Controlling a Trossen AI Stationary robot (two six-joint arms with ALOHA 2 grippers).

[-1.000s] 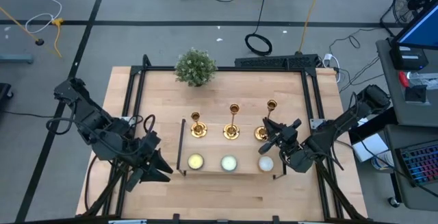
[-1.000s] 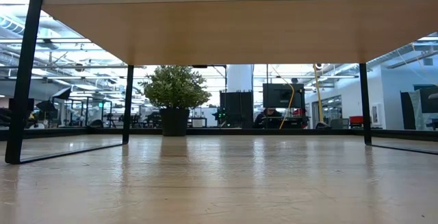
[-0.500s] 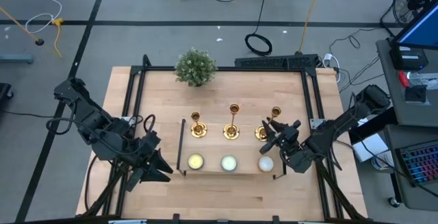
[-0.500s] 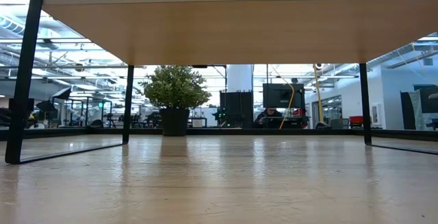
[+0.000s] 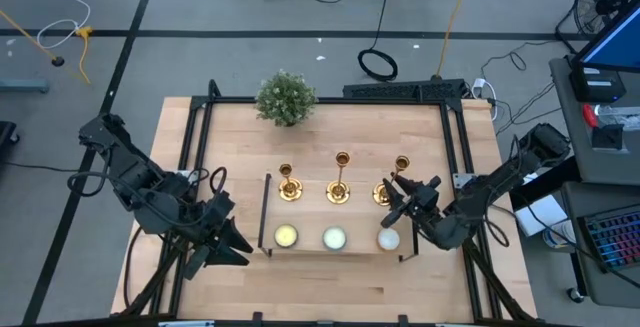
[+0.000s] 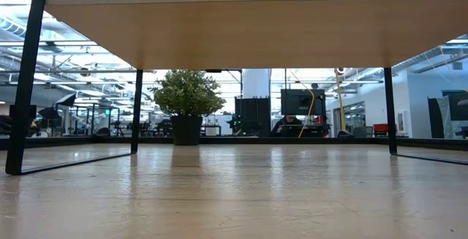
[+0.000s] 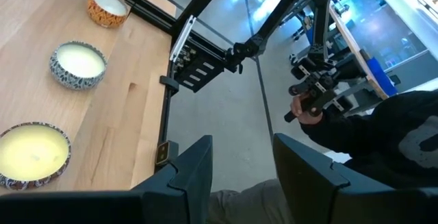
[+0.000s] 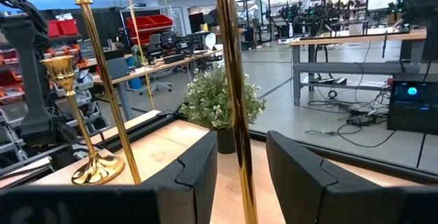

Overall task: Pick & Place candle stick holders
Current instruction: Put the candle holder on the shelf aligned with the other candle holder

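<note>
A bushy green plant (image 5: 286, 98) in a dark pot stands at the far edge of the surface (image 5: 330, 297), well behind everything else. Taking the middle candlestick (image 5: 340, 179) as landmark: it stands upright on a low raised shelf (image 5: 330, 250), with the left candlestick (image 5: 288, 184) on one side and the right candlestick (image 5: 394, 181) on the other, all three in a row and apart from each other. In front of the row, toward the arms, sit three round candles in patterned tins: a pale yellow one (image 5: 286, 236), a white one (image 5: 333, 237) directly before the middle candlestick, and a third (image 5: 387, 238) on the right.

The surface is light wood ringed by a black metal frame. Around it is grey floor with cables, and a desk with a screen off to the right. The low view looks under the shelf across bare wood to the plant and an open workshop with glass walls. In the left wrist view a person in dark clothing (image 7: 383, 128) holds a dark handle beyond the surface edge.

The right claw (image 5: 398, 198) is right of the middle candlestick, its fingers spread on either side of the right candlestick's stem (image 8: 233, 101) without pinching it. The left claw (image 5: 238, 242) waits well left of it, fingers parted and holding nothing
</note>
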